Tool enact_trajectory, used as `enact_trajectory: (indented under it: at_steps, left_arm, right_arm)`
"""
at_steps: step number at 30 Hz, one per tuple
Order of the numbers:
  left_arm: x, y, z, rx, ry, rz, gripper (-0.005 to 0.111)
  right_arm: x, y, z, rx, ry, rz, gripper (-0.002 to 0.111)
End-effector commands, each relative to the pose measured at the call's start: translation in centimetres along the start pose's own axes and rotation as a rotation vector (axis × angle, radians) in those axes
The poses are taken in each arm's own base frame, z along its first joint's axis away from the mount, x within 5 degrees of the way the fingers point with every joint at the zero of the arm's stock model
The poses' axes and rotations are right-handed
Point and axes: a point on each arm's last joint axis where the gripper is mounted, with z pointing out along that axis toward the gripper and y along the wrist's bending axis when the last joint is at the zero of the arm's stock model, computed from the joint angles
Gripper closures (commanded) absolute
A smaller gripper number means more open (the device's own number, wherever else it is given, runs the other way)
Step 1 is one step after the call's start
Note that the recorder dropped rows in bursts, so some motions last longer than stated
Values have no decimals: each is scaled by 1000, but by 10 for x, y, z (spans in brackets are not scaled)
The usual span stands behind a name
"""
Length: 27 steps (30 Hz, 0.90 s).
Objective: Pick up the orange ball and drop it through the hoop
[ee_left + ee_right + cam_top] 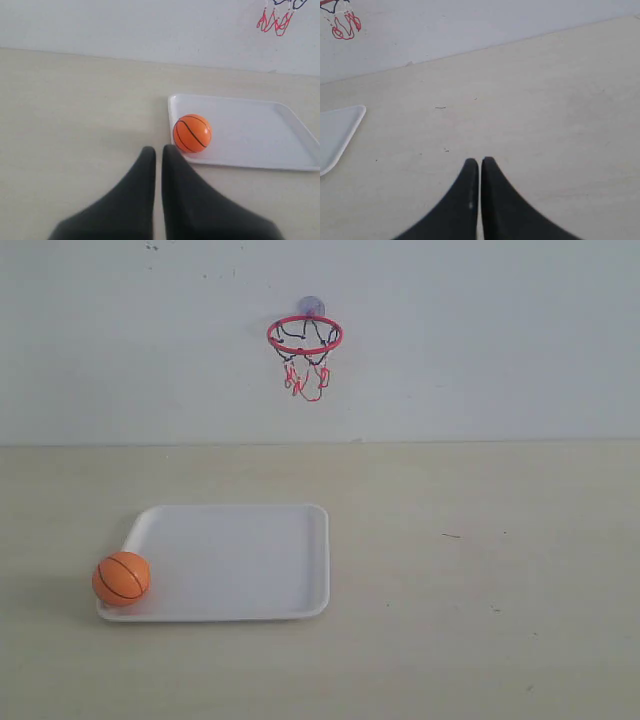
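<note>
The orange ball (121, 578) (192, 133) rests on the near left corner of a white tray (250, 560) (260, 135). The hoop (304, 335), with red ring and ragged black-and-red net, is fixed high on the back wall by a bluish suction cup. Its net's lower strands (275, 17) (342, 22) show in the wrist views, with a bit of the ring in the right one. My left gripper (158, 148) is shut and empty, its tips a short way in front of the ball. My right gripper (480, 160) is shut and empty over bare table. Neither gripper appears in the exterior view.
A pale beige tabletop (480, 570) meets a white wall (500, 340) at the back. The tray's corner (340, 130) lies off to one side in the right wrist view.
</note>
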Motion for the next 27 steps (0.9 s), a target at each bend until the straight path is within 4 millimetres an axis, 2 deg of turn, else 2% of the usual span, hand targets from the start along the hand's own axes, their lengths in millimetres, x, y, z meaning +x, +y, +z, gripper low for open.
enact_trajectory:
  at_steps: [1, 6, 10, 11, 12, 15, 19, 22, 23, 25, 27]
  left_arm:
    - [0, 0, 0, -2, -6, 6, 103]
    - [-3, -1, 0, 7, -35, -48, 103]
    - [-48, -7, -16, 66, -234, -219, 103]
    - [-68, -10, -26, 109, -331, -314, 103]
    - [-75, -11, -29, 119, -368, -329, 103]
    - [-102, -10, -46, 50, -677, -29, 103]
    - [-115, -10, -58, 40, -879, 8, 103]
    - [-120, -10, -65, 44, -964, 0, 103]
    - [-124, -10, -70, 73, -1027, -52, 103]
    - [-128, -11, -74, 152, -1027, -185, 103]
    - [-133, -11, -78, 185, -1042, -228, 103]
  right_arm:
    - [-2, 0, 0, 8, -20, -9, 107]
    - [-2, 0, 0, 8, -20, -9, 107]
    - [-2, 0, 0, 8, -20, -9, 107]
    - [-2, 0, 0, 8, -20, -9, 107]
    - [-2, 0, 0, 8, -20, -9, 107]
    - [-2, 0, 0, 8, -20, -9, 107]
    - [-2, 0, 0, 8, -20, -9, 107]
    - [-2, 0, 0, 8, -20, -9, 107]
    - [-2, 0, 0, 8, -20, -9, 107]
    - [-2, 0, 0, 8, -20, -9, 107]
    - [-2, 0, 0, 8, -20, -9, 107]
